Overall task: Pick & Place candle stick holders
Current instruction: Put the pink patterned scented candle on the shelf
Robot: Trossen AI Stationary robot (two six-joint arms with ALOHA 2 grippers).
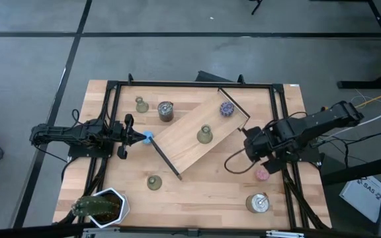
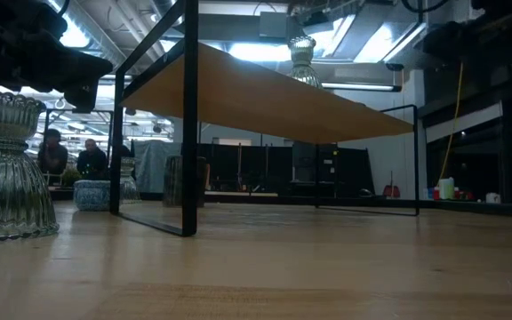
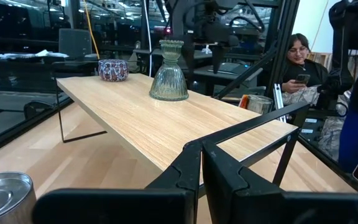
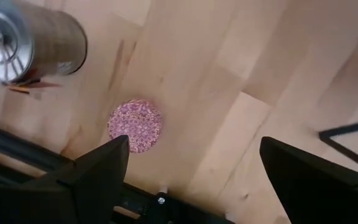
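Bright overhead light, backlit low view

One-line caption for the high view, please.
Left gripper shut at the raised shelf's corner; one candle stick holder on the shelf, two on the table; right gripper open.

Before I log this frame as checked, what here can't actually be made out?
- Left gripper, high view: too small to show what the blue bit beside its tip is.
- Candle stick holder, low view: cut by the picture's left edge.
- Silver tin, left wrist view: cut off at the bottom.
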